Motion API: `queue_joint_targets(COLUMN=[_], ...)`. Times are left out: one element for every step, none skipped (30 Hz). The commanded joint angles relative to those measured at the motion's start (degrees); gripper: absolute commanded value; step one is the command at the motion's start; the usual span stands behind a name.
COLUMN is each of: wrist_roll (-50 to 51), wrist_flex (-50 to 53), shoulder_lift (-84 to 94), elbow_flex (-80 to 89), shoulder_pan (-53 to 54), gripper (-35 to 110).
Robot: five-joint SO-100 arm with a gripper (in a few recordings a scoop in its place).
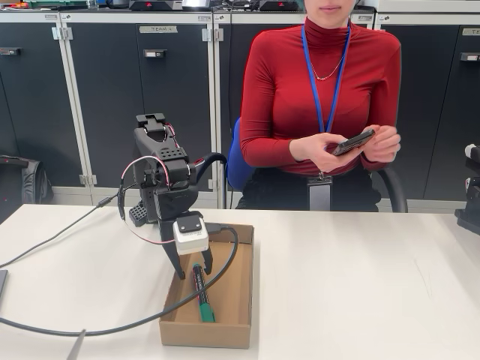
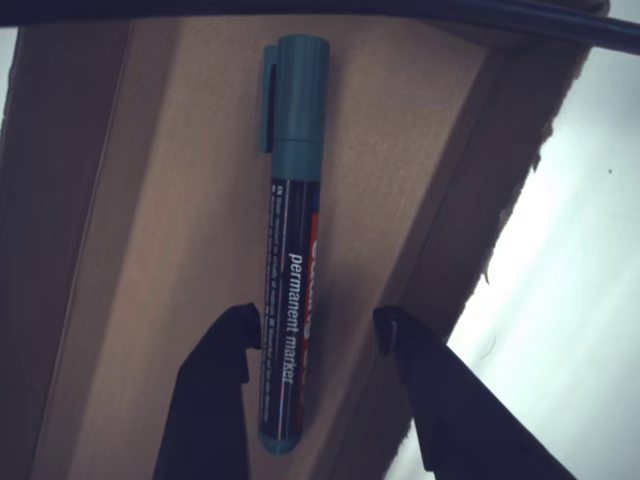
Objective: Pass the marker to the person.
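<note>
The black fingers [image 2: 315, 345] stand apart, gripping nothing, straddling the lower barrel of the permanent marker [image 2: 290, 260], which lies nearer the left finger in the wrist view. It rests flat on the floor of the shallow cardboard box [image 1: 232, 300] on the white surface [image 1: 360, 285]. Behind, the person [image 1: 322, 82] holds a smartphone [image 1: 352, 142].

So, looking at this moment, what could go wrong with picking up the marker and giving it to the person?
1. The marker lies nearer one finger of the open gripper, so closing may push it away or pinch it off centre.
2. The black cable hangs over the cardboard box and could snag when lifting.
3. The person holds a phone in both hands and may not be ready to take it.
</note>
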Motion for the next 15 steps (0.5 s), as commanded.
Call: queue_joint_targets(wrist_roll=[-0.4,-0.4,-0.4,-0.4,-0.5,-0.6,-0.6,-0.4,0.0,0.7,1.1,1.7,2.5,3.2,3.8], wrist_flex=[-1.8,-2.2,-2.5,-2.7,-2.8,-2.8,-2.6,-2.4,-1.8,-1.2,-0.7,-0.3,0.0,0.4,0.7], shoulder_lift=[-1.0,-1.6,-2.2,-2.8,-3.3,-3.6,-3.6,-3.6,-3.5,-3.4,-3.4,-3.4,-3.4,-3.7,-4.0], elbow_flex=[-3.3,-3.3,-3.4,-3.4,-3.4,-3.4,-3.3,-3.1,-3.0,-3.0,-3.0,-3.0,-3.0,-3.3,-3.8], shoulder_pan=[0.8,0.8,0.8,0.6,0.4,0.1,-0.4,-1.0,-1.6,-2.1,-2.8,-3.4,-4.0,-4.7,-5.2], gripper=[26,26,26,26,26,26,26,26,26,26,26,26,26,26,26])
